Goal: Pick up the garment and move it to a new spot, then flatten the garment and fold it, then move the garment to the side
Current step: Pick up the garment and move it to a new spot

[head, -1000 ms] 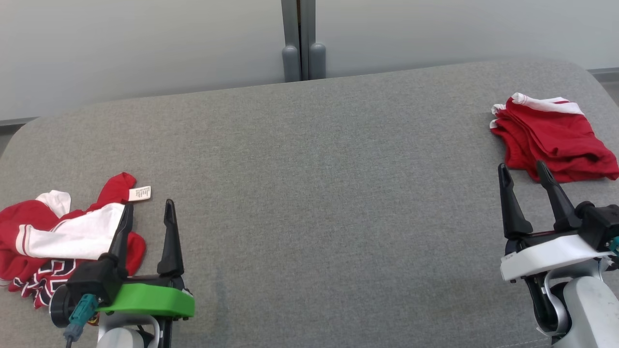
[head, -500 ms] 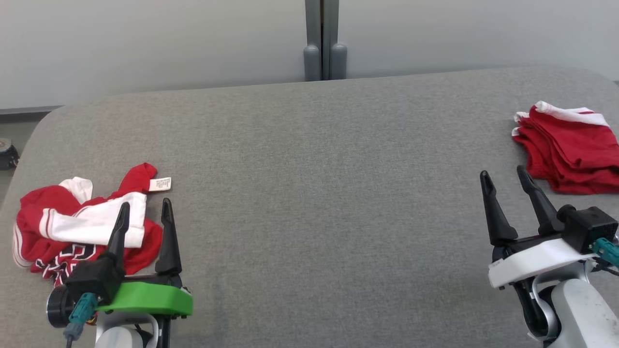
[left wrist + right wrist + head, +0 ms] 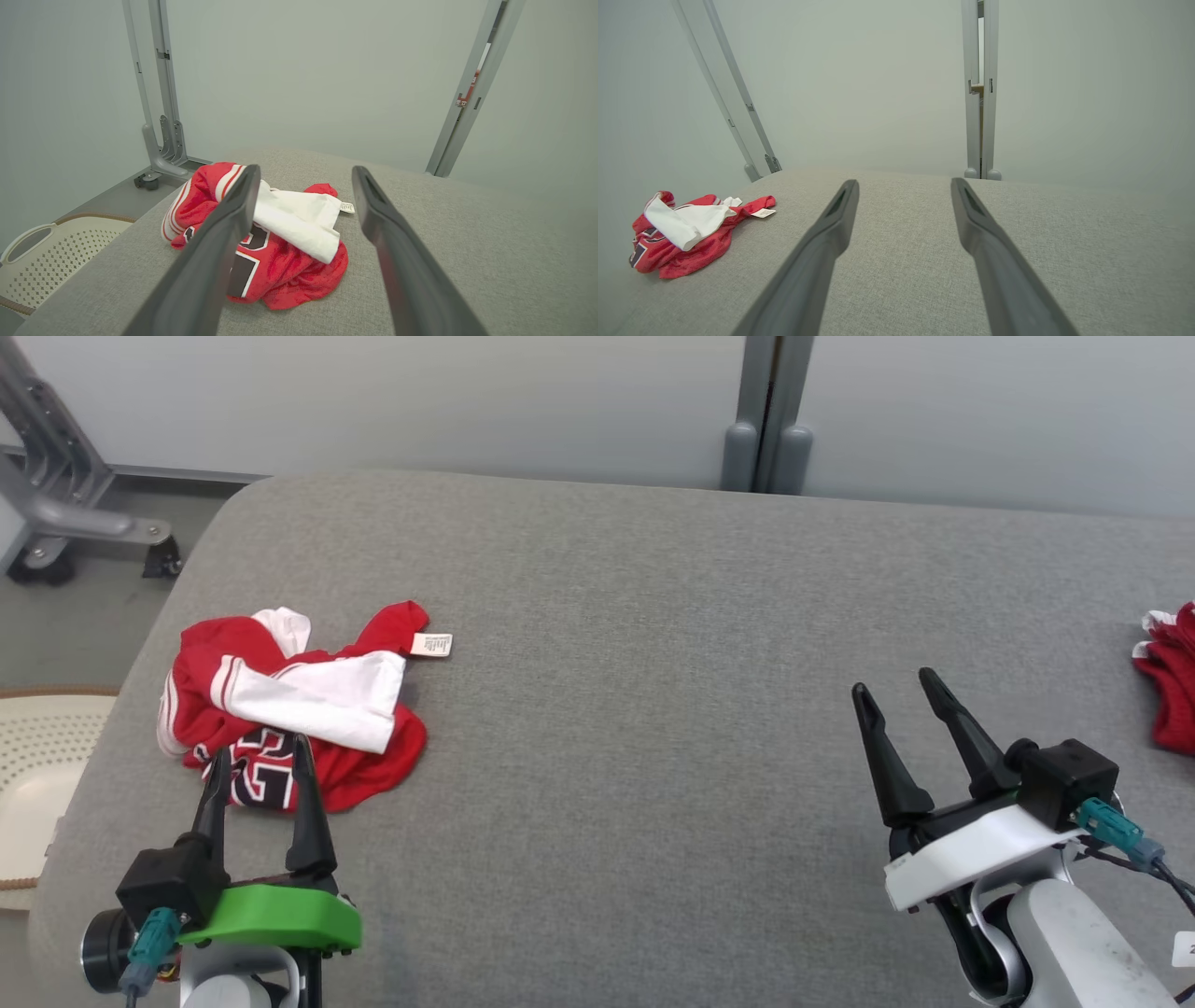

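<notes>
The garment (image 3: pixel 317 695), a crumpled red and white jersey with black lettering, lies on the left part of the grey padded table (image 3: pixel 635 616). My left gripper (image 3: pixel 261 749) is open, its fingertips at the jersey's near edge with nothing between them. In the left wrist view the garment (image 3: pixel 280 247) lies just ahead of the open left gripper (image 3: pixel 304 169). My right gripper (image 3: pixel 892 682) stands open over bare table at the right, far from the jersey. The right wrist view has the open right gripper (image 3: pixel 904 182) and the garment (image 3: pixel 677 233) at its far left.
A folded red garment (image 3: pixel 1172 681) lies at the table's right edge. A cream perforated basket (image 3: pixel 37 756) stands on the floor left of the table. A wheeled metal frame (image 3: pixel 56 513) is at the back left, and a grey post (image 3: pixel 770 439) stands behind the table.
The head camera has swung left, so the whole picture has shifted right and the folded garment is now at the right edge. Both grippers stay open and empty.
</notes>
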`<state>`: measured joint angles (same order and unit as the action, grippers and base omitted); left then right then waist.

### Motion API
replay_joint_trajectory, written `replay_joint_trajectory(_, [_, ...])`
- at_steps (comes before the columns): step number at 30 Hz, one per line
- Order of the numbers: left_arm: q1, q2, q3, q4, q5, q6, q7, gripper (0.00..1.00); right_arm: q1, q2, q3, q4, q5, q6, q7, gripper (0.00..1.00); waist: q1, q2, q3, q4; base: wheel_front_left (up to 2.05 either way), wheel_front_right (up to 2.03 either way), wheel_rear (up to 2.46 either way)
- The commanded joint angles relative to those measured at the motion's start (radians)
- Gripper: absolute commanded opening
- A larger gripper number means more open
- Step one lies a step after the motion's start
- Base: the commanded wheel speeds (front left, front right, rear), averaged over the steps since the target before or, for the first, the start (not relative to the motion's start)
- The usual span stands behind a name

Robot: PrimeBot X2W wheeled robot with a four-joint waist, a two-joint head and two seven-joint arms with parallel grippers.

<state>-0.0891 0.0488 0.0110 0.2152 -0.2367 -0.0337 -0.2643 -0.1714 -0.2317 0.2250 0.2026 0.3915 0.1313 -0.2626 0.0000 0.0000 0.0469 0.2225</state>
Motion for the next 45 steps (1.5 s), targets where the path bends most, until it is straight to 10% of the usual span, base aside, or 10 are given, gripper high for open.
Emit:
replay_joint_trajectory(1, [0.011, 0.003, 0.004, 0.004, -0.005, 0.008, 0.0, 1.0, -0.012, -0.003, 0.009, 0.001, 0.007, -0.001, -0.003, 1.0, 0.0, 0.0, 0.006, 0.077, 0.0, 0.0, 0.0])
replay_joint_trajectory(24, [-0.121, 0.041, 0.05, 0.061, -0.056, -0.012, 0.022, 1.0, -0.042, -0.019, 0.073, -0.004, 0.038, -0.001, -0.003, 1.0, 0.0, 0.0, 0.04, 0.078, 0.0, 0.0, 0.0])
replay_joint_trajectory(37, [-0.421, 0.257, 0.166, 0.271, -0.243, 0.018, 0.636, 1.0, -0.081, -0.007, 0.08, 0.001, 0.056, -0.001, -0.003, 1.0, 0.0, 0.0, 0.108, -0.097, 0.0, 0.0, 0.0])
replay_joint_trajectory(45, [-0.502, 0.334, 0.168, 0.461, -0.261, 0.03, 0.802, 1.0, -0.115, -0.012, 0.076, -0.002, 0.064, -0.001, -0.003, 1.0, 0.0, 0.0, 0.174, -0.189, 0.0, 0.0, 0.0])
